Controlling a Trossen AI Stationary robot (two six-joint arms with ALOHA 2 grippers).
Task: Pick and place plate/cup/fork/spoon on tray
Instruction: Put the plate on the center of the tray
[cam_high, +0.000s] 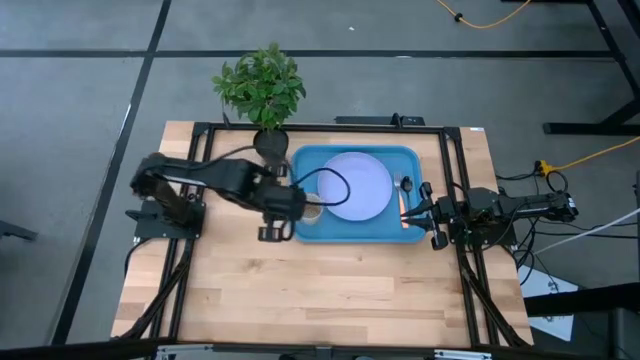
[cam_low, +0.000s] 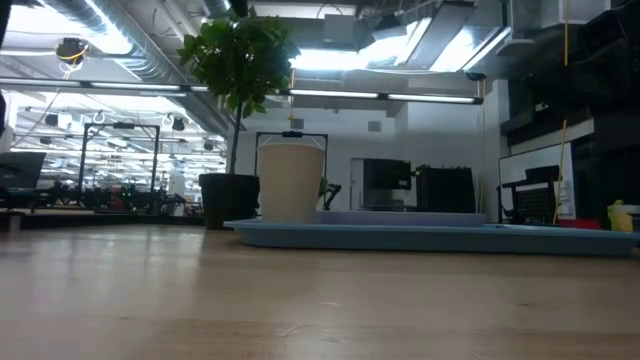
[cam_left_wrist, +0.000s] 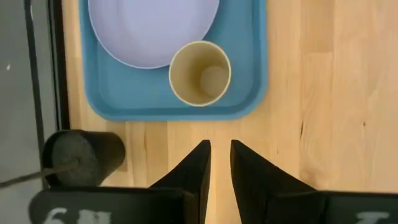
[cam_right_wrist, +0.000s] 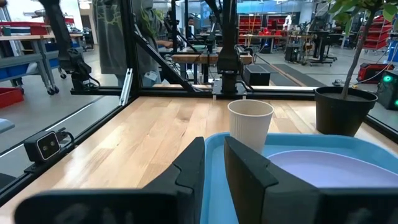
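Pale wood planks make up the table, the largest thing in the high view. At about 12 o'clock from its middle lies the blue tray, flat on the wood. The plate fills the tray's middle, and the cup stands upright at 8 o'clock of the plate, inside the tray's corner, its rim touching or overlapping the plate's edge as the left wrist view shows it. The spoon lies at 3 o'clock of the plate, near the tray's rim; a thin orange-handled utensil lies just left of it, too small to name.

At 11 o'clock of the tray a plant stands in a dark pot at the table's far edge.

The left gripper hangs over bare wood at 8 o'clock of the tray, just outside its rim and apart from the cup; its fingers stand narrowly parted with nothing between them. The right gripper sits at 3 o'clock of the tray, over its rim; its fingers also show a slim gap and hold nothing.
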